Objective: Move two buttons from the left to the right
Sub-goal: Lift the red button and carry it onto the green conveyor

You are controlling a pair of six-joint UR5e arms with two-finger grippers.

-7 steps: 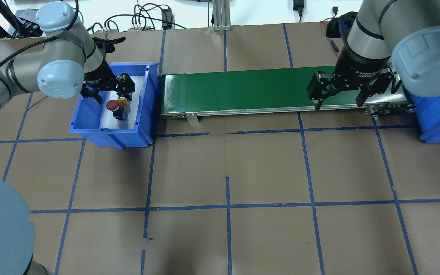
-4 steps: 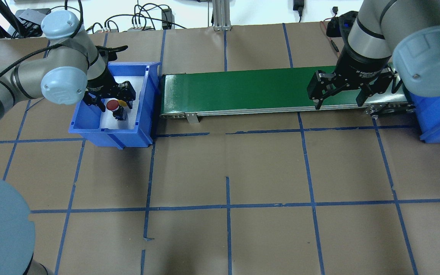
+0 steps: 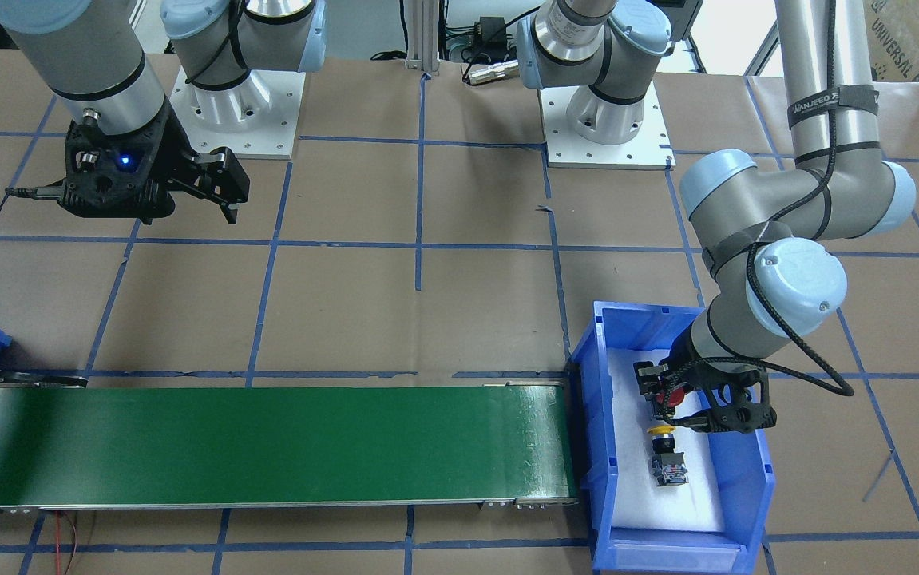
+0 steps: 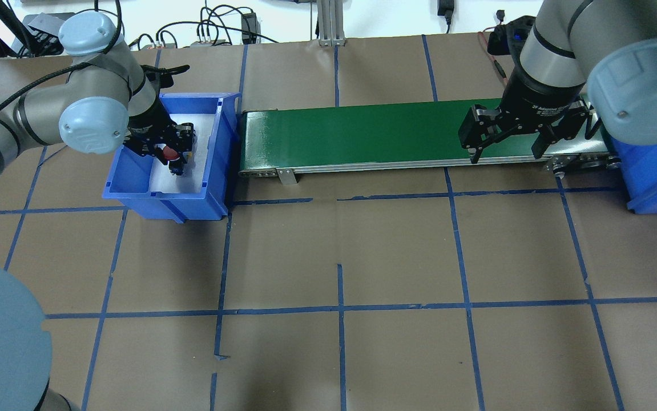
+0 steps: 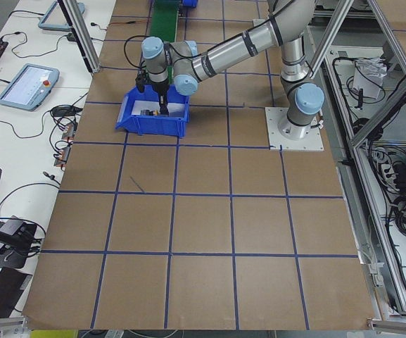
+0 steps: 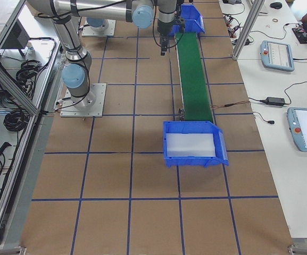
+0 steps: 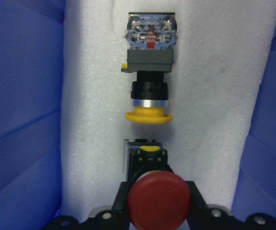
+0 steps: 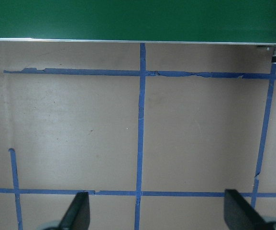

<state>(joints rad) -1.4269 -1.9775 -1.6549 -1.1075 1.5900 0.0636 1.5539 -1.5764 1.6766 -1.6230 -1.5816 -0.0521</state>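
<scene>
Closing on the red button (image 7: 158, 203): the left gripper (image 4: 168, 153) has closed its jaws in the blue bin (image 4: 214, 194) near the table's far left edge since a second ago, when it was already down there with jaws spread. Its jaws now pinch the red cap's sides. The yellow button (image 7: 149, 91) lies just beyond on the white foam, apart from it. First pick looks nearly secured; neither button is on the conveyor belt (image 4: 362, 134) yet. The right gripper (image 4: 504, 157) hovers with jaws spread wide at the belt's right end, holding nothing.
</scene>
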